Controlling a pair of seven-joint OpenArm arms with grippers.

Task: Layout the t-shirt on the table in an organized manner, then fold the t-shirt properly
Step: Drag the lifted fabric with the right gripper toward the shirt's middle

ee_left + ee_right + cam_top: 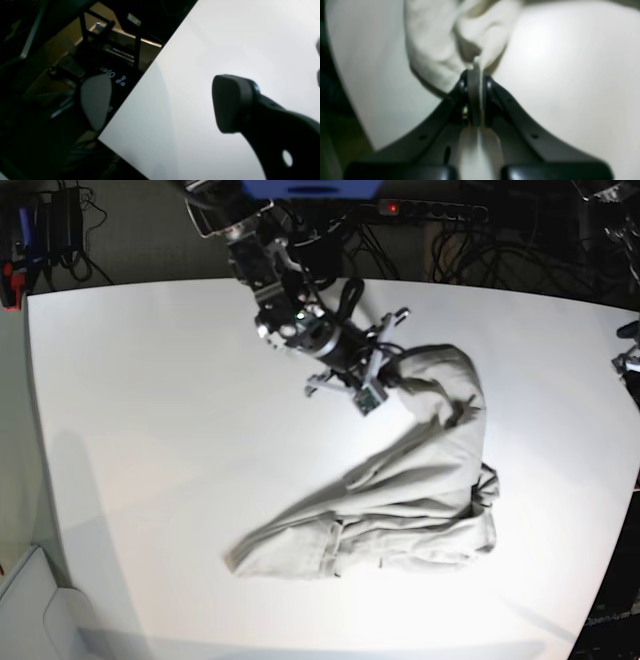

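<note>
The t-shirt (400,500) lies crumpled on the white table (150,400), curving from the right middle down toward the front centre. My right gripper (385,385) reaches in from the far edge and is shut on the shirt's upper end. In the right wrist view its jaws are pressed together on a pinched fold of the pale cloth (432,45), about a hand's width above the table (570,75). My left gripper (272,80) hangs open over bare table (200,50), well away from the shirt. One dark finger (232,102) shows left of the frame's middle, the other right of it.
Cables and a power strip (430,210) run behind the table's far edge. A dark frame stands beyond the table edge in the left wrist view. A white bin (30,610) sits off the front left corner.
</note>
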